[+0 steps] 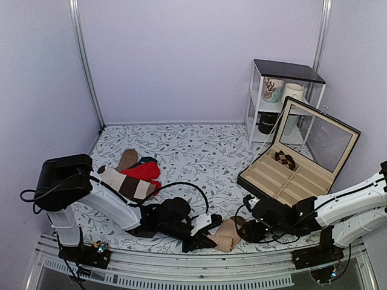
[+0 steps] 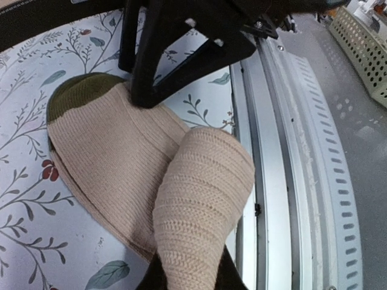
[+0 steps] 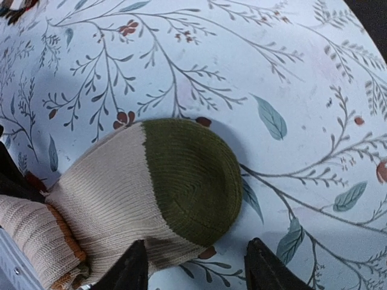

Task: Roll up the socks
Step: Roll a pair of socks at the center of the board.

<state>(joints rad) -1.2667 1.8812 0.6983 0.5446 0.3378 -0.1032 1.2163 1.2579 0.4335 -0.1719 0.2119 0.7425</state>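
a pair of tan-beige knitted socks (image 1: pixel 226 237) with a dark olive toe is seen on the white, leaf-printed table cover (image 1: pixel 199 151), at its near edge, just beside the grey metal rail (image 2: pixel 284 181) and between the two grippers. one end of the socks is rolled into a thick ribbed tube. this roll is pinched in the nearly closed left gripper (image 2: pixel 190 277), whose dark fingers are seen on either side of it. the rest is spread flat towards the toe. the right gripper (image 3: pixel 199 272) is set low at the toe end with its black fingers parted; bare table cover is seen between them and nothing is grasped. well apart, to the far left, a bright red sock (image 1: pixel 145 171) and a cream sock with broad brown bands (image 1: pixel 127 184) are piled together. an open black compartment box (image 1: pixel 272 175) is placed on the right.
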